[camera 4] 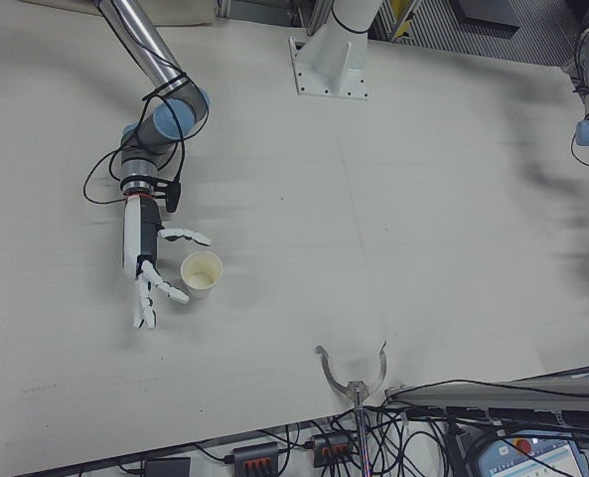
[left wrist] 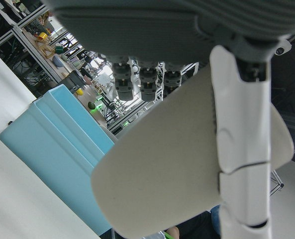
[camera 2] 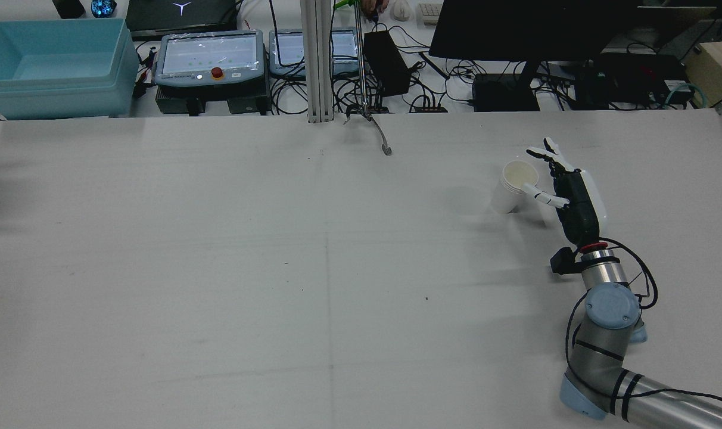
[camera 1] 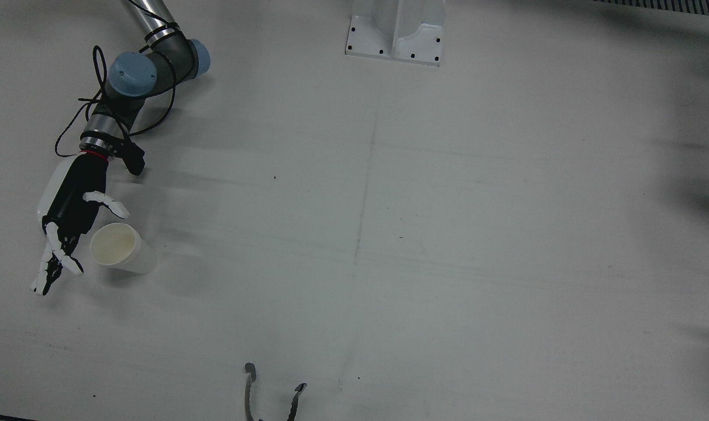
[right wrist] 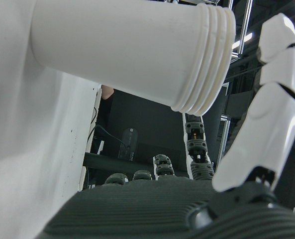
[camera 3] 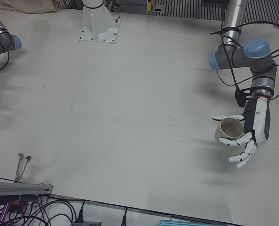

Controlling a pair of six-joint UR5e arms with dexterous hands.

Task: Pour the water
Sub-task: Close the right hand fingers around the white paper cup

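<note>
A cream paper cup (camera 1: 120, 248) stands upright on the white table, also seen in the rear view (camera 2: 516, 182) and right-front view (camera 4: 202, 274). My right hand (camera 1: 68, 225) is open beside it, thumb on one side and fingers (camera 4: 155, 288) spread on the other, not closed on it. The right hand view shows this cup (right wrist: 122, 50) a little away from the palm. My left hand (camera 3: 254, 127) holds a second cream cup (camera 3: 226, 133), tilted, between thumb and fingers. In the left hand view that cup (left wrist: 162, 164) lies against the palm, with the thumb across it.
A metal tong-like clamp (camera 1: 272, 394) sticks over the operators' edge of the table. A white pedestal (camera 1: 395, 32) stands at the robot's side. A blue bin (camera 2: 54, 65) and control pendants sit beyond the table. The left arm's side is only dark blur in the front view.
</note>
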